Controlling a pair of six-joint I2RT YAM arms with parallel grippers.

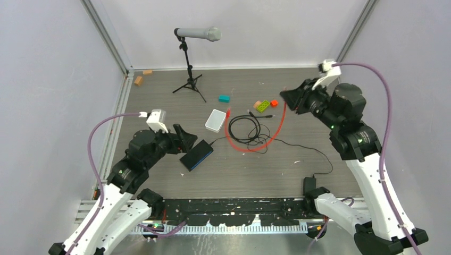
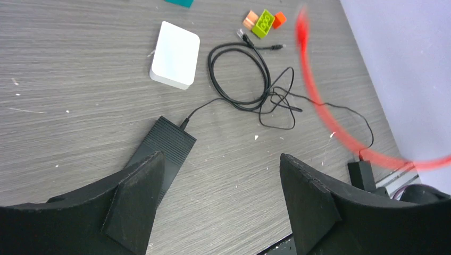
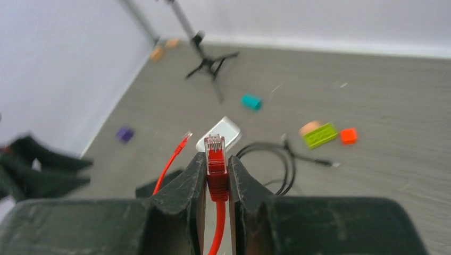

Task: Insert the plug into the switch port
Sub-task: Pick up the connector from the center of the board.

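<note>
- Plug [image 3: 215,144] pinched in right hand [image 3: 217,159], clear tip poking past the fingers, raised above the desk [image 1: 255,175].
- Left hand [image 2: 220,175] spread wide, hovering just beside the black switch [image 1: 196,155].
- Switch lies flat on desk, well apart from the plug.

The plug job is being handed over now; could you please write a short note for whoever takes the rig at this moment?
Right hand: shut on the plug, clear tip past the fingertips, raised above the table at the far right.
Left hand: open, empty, at the near end of the switch.
Red cable hangs from the plug in the air; its other end is off the table too.
Done: plug picked up.
Left: carry it to the switch's blue edge and push it into a port; ports too small to make out here.
</note>
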